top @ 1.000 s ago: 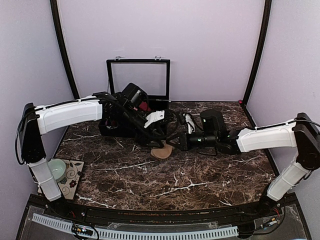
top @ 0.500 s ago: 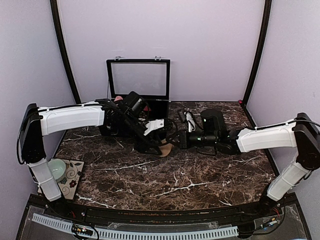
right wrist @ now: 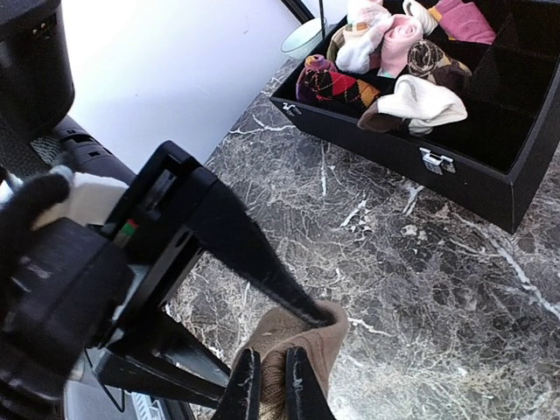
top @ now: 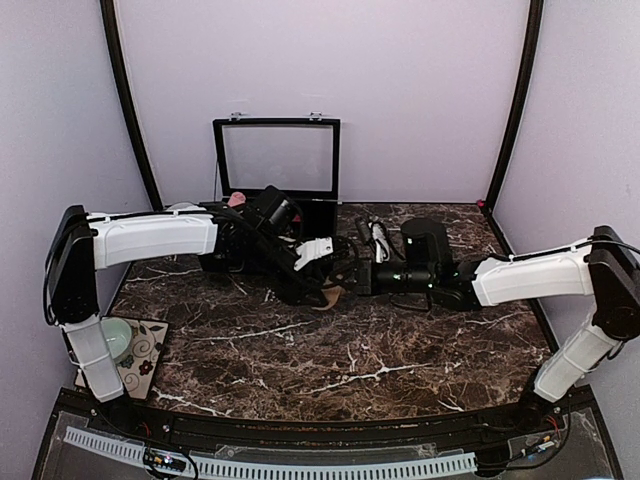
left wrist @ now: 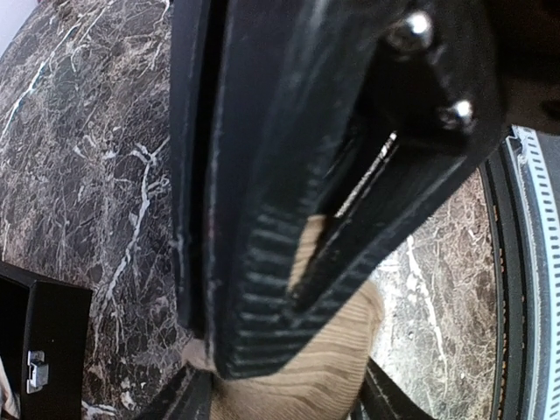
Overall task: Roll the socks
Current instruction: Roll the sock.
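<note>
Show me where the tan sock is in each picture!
Top external: the tan sock lies mid-table, where the two arms meet.
Left wrist: bottom middle, peeking out under the black fingers.
Right wrist: bottom middle.
Shared landmark: the black sock box, just behind the sock from above and in the bottom-left corner of the left wrist view.

The sock (left wrist: 328, 376) is tan ribbed knit cloth, soft and matt. The left pincer (left wrist: 293, 293) is matt black plastic with ridged pads (left wrist: 254, 289) and shiny metal screws (left wrist: 411, 28). The surface (top: 350, 360) is glossy dark stone, veined white.
</note>
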Motion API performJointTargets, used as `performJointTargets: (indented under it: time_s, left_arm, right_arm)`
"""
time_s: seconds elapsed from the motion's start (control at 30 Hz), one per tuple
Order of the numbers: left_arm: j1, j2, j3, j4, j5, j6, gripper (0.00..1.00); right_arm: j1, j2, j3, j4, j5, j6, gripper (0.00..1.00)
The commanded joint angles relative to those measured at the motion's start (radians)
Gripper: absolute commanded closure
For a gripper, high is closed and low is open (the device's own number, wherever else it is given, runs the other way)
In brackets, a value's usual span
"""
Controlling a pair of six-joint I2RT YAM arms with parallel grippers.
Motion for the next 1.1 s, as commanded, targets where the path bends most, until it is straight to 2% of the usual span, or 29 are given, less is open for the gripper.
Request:
performJointTargets:
  time_s: [0.0,0.13,0.23,0.27,0.43,0.47,0.57,0.6,0.63,0.7,0.77,0.97,1.07]
  left_arm:
    - [-0.005,0.004,-0.03,0.027,-0.083,-0.023,0.39]
    - [-0.005,0.005,-0.031,0.053,-0.126,-0.031,0.38]
    - [-0.005,0.005,-0.024,0.053,-0.106,-0.026,0.47]
    - [-0.005,0.004,-0.021,0.05,-0.099,-0.022,0.53]
    - [0.01,-0.028,-0.015,0.042,-0.015,-0.024,0.97]
    - [0.024,-0.036,-0.011,0.035,0.036,-0.032,1.0]
    - [0.09,-0.036,0.017,-0.014,0.301,-0.057,1.0]
    - [0.11,-0.027,0.033,-0.045,0.397,-0.059,1.0]
    - [0.122,-0.009,0.054,-0.094,0.458,-0.05,1.0]
    - [0.127,0.009,0.092,-0.169,0.517,-0.008,1.0]
    - [0.126,0.01,0.104,-0.178,0.542,-0.002,1.0]
    - [0.127,0.006,0.124,-0.177,0.537,-0.004,1.0]
    - [0.126,0.005,0.123,-0.18,0.514,-0.002,1.0]
  right_arm:
    - [0.016,-0.007,-0.004,0.118,-0.013,0.028,1.0]
    - [0.019,0.0,-0.001,0.134,-0.021,0.043,1.0]
    - [0.02,0.008,0.001,0.138,-0.025,0.048,1.0]
    - [0.022,0.011,0.001,0.139,-0.026,0.049,1.0]
    - [0.021,0.012,0.007,0.094,-0.022,0.02,1.0]
    - [0.02,0.008,0.006,0.086,-0.035,-0.009,0.98]
    - [0.017,-0.019,0.0,0.105,-0.15,-0.116,0.79]
    - [0.017,-0.033,-0.006,0.118,-0.191,-0.145,0.7]
    - [0.016,-0.048,-0.007,0.119,-0.216,-0.176,0.66]
    - [0.014,-0.063,0.015,0.077,-0.25,-0.233,0.67]
    - [0.008,-0.054,0.059,0.003,-0.276,-0.282,0.68]
    - [0.004,0.033,0.165,-0.095,-0.326,-0.305,0.67]
    - [0.004,0.069,0.185,-0.084,-0.357,-0.294,0.7]
